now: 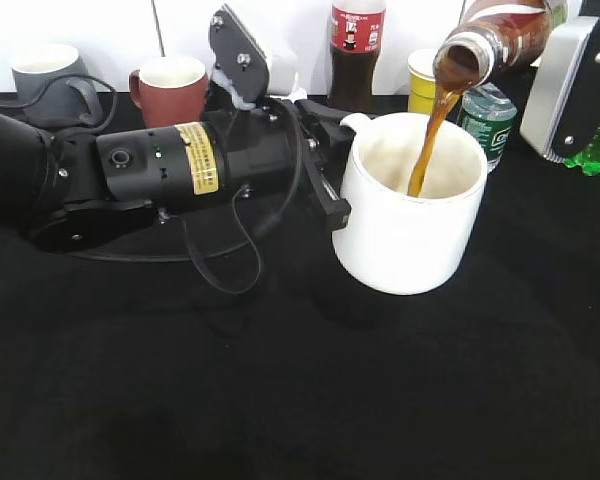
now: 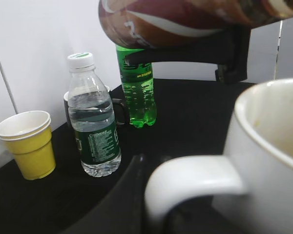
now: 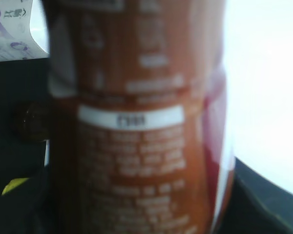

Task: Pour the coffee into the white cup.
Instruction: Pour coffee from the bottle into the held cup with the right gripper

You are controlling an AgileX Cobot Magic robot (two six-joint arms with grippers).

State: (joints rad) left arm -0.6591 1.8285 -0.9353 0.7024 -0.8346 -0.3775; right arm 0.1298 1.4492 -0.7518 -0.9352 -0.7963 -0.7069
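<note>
Coffee bottle (image 1: 500,35) is tipped above the white cup (image 1: 412,205), brown stream falling inside. Right gripper's jaws are clamped on the bottle body; the label fills its wrist view. Thin plastic, lightening as it drains, so grip mid-body and don't crush it. Left gripper (image 1: 325,165) sits at the cup's handle (image 2: 195,183); its jaws are clamped on it. Ceramic cup looks heavy, held above the tabletop (image 1: 280,380).

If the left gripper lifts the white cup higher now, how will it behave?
The white cup looks like thick ceramic, so probably heavy and rigid. Coffee is streaming in, so tilting might spill. Its glazed handle may be slippery.
</note>
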